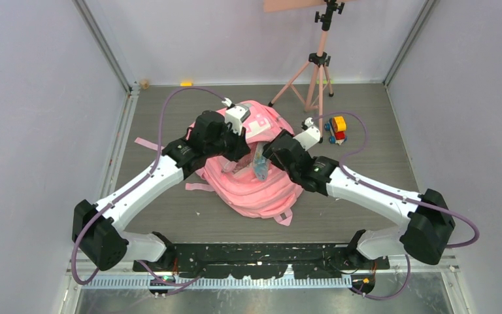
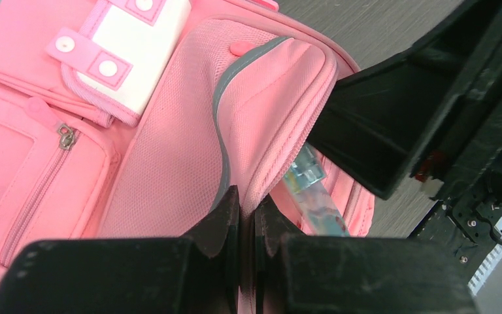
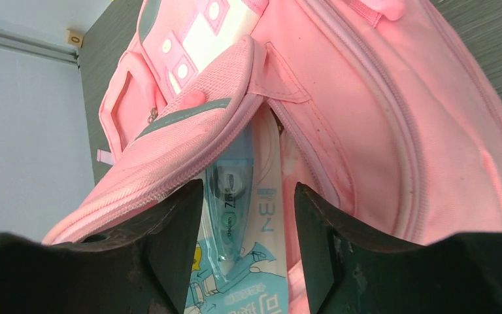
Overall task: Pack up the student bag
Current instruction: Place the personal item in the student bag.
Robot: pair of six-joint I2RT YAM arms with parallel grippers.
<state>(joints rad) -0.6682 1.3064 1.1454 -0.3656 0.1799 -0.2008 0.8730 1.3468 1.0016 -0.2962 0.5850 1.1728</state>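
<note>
A blister pack sits in the student bag's wide-open main compartment; the left tool pinches its flap.

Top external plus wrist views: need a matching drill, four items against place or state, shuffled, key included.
1. left end effector
2. right end effector
3. toy
4. tripod

A. on the table, right of the student bag
B. shut on the bag's flap
C. standing beyond the bag, far side
D. open, astride the blue packet

Pairs: 1-B, 2-D, 3-A, 4-C
</note>
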